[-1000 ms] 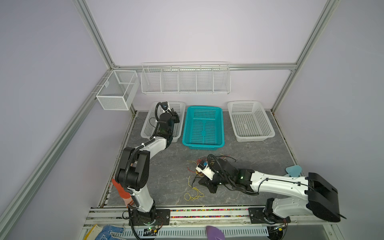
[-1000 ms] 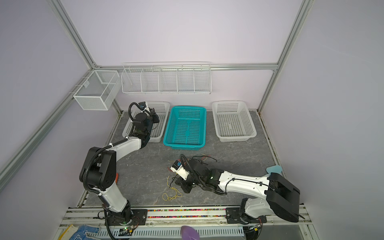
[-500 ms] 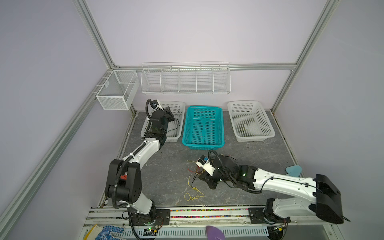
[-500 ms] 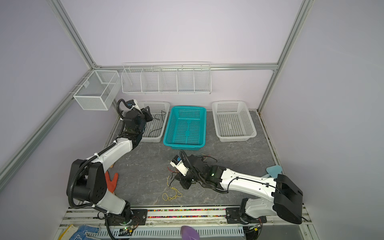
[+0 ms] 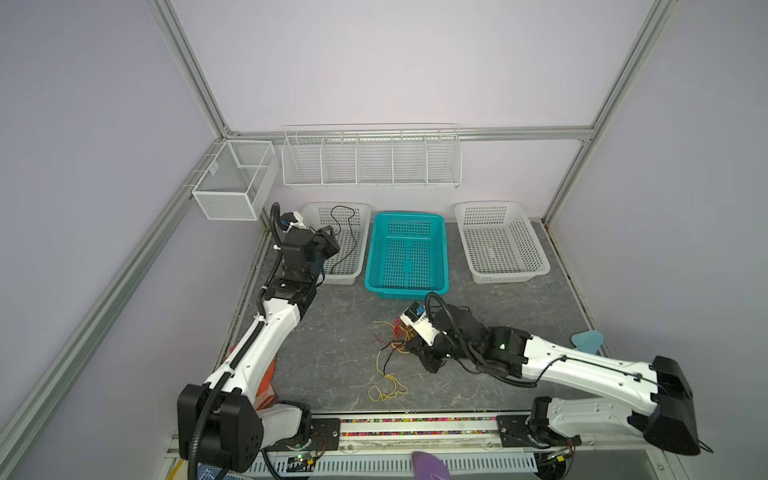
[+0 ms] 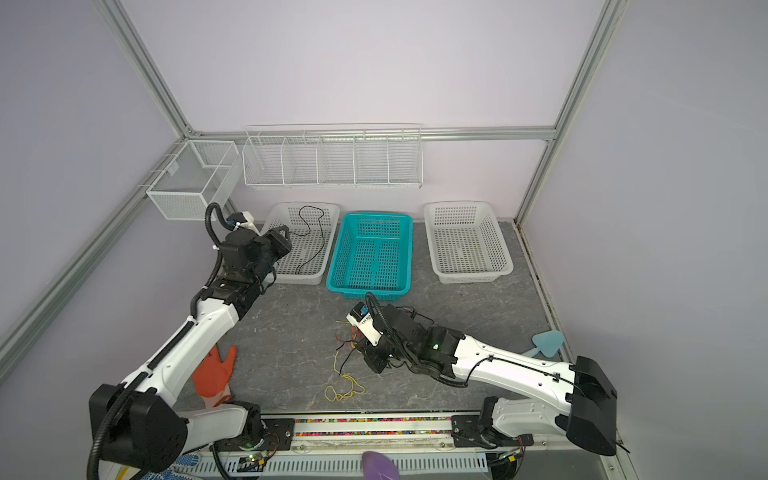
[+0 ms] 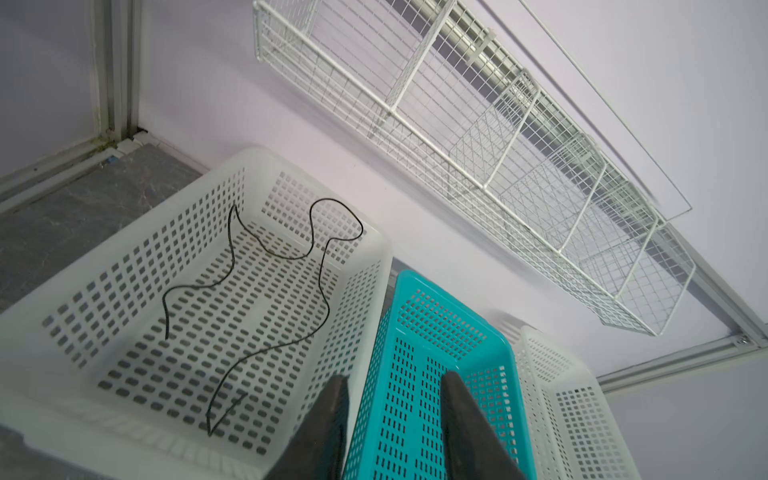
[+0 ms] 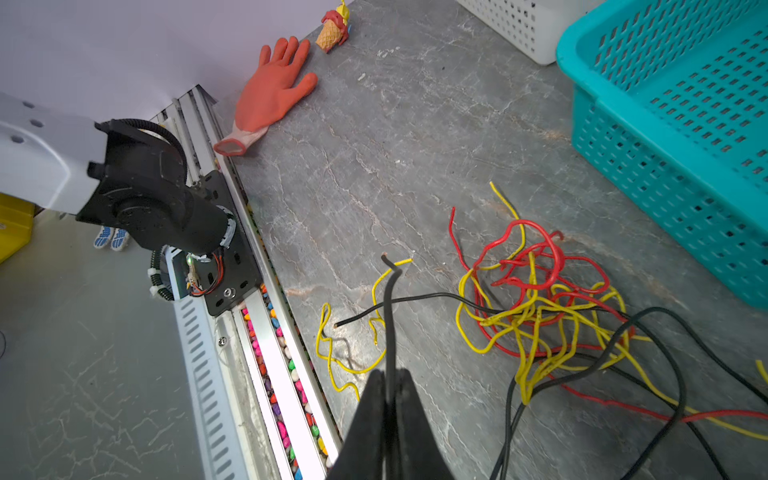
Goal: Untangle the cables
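Along the counter's (image 5: 332, 361) back: left basket (image 5: 341, 277), middle basket (image 5: 406, 291), right basket (image 5: 512, 276). One cable (image 7: 321, 276) lies in the left basket; tangled cables (image 8: 534, 293) lie before the middle one.

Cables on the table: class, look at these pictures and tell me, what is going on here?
The right gripper is shut on the end of a black cable beside the red and yellow tangle on the table. The left gripper hangs open and empty by the white basket, where one separated black cable lies. The tangle is not yet undone.
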You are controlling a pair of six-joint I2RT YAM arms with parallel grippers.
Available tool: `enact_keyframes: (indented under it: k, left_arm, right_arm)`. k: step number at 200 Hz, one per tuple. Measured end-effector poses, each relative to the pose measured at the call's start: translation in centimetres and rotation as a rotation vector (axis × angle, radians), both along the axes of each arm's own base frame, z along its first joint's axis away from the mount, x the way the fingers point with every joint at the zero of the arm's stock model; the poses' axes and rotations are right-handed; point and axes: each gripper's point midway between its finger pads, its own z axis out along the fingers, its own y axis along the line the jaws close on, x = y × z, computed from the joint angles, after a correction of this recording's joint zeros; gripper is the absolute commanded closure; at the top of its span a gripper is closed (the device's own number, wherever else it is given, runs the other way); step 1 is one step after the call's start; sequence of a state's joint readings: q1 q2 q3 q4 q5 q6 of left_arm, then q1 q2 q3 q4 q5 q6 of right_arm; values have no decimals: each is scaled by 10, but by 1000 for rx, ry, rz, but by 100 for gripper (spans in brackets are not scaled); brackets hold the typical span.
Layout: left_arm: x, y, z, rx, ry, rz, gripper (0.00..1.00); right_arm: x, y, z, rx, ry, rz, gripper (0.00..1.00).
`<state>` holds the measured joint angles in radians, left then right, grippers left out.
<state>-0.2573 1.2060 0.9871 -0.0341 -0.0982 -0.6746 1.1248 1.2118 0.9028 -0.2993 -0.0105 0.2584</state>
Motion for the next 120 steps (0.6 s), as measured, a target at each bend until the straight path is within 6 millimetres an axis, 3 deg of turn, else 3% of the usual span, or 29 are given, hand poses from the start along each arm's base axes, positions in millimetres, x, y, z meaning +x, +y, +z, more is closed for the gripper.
enact_keyframes:
  k: [31,55,75,120]
  left_arm:
    - [-44,-10,-43,-48,107,-43,61]
    - [-73,-27,-79,-52,191,-97,61]
    - [-92,-41,-100,-60,235,-144,61]
    - [-122,-79,-132,-83,284,-270,61]
  right_arm:
    - [2,-5,0,-28,0,-18,93]
    - [7,-4,21,-19,-29,-34,93]
    - [13,-1,57,13,-77,-45,93]
    - [25,-8,175,147,-236,-87,93]
